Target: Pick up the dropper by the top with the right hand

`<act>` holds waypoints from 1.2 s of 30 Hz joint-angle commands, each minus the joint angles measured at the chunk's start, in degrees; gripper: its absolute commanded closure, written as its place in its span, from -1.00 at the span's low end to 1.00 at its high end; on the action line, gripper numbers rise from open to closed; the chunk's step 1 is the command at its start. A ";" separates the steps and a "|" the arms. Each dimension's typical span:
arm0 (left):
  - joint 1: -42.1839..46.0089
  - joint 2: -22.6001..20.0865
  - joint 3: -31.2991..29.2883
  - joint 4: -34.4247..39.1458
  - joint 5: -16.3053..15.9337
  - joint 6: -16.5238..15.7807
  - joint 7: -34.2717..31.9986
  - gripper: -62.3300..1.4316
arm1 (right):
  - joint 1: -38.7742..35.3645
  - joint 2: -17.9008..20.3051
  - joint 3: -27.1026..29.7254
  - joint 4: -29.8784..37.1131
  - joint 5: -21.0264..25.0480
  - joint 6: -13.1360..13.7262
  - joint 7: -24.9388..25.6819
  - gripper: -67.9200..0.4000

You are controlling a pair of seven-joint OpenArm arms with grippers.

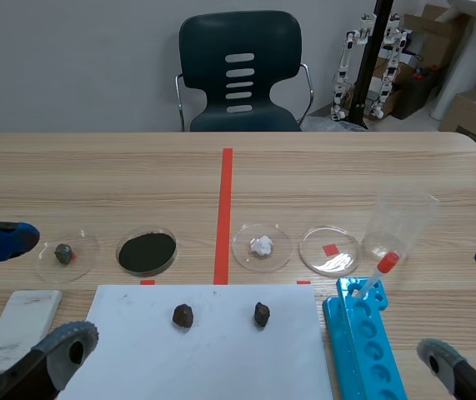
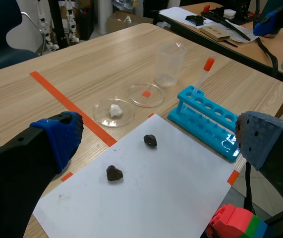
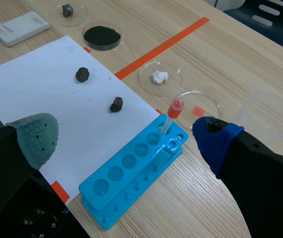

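The dropper (image 1: 378, 276) has a clear stem and a red-orange bulb; it stands tilted in the far end hole of the blue tube rack (image 1: 364, 346). It also shows as the dropper (image 3: 170, 115) ahead of my open right gripper (image 3: 131, 134), and as the dropper (image 2: 202, 75) in the left wrist view. My right gripper (image 1: 471, 308) stays low at the table's right side, apart from the dropper. My left gripper (image 1: 33, 287) is open at the left, holding nothing.
White paper (image 1: 204, 350) carries two dark stones (image 1: 182, 316). Several petri dishes (image 1: 262, 247) line up behind it, one with black powder (image 1: 147, 252). A clear beaker (image 1: 398, 225) stands behind the rack. A white flat box (image 1: 19, 325) lies at the left.
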 commanded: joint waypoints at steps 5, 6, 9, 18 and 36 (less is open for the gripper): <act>-0.17 0.28 0.15 0.50 -0.76 -0.13 -0.92 -1.00 | 0.39 -0.15 0.17 0.59 -1.42 0.31 2.97 -0.66; -0.17 0.28 0.15 0.50 -0.76 -0.13 -0.92 -1.00 | 0.39 -0.13 0.17 0.59 -2.91 0.35 3.28 -0.66; -0.17 0.28 0.15 0.50 -0.76 -0.13 -0.92 -1.00 | 0.42 -0.13 0.17 0.59 -5.68 0.52 6.12 -0.66; -0.17 0.28 0.15 0.50 -0.76 -0.13 -0.92 -1.00 | 0.42 -0.13 0.17 0.59 -6.10 0.52 7.58 -0.66; -0.17 0.28 0.15 0.50 -0.76 -0.13 -0.92 -1.00 | 0.39 -0.17 0.02 -0.13 -5.84 0.02 12.02 -0.66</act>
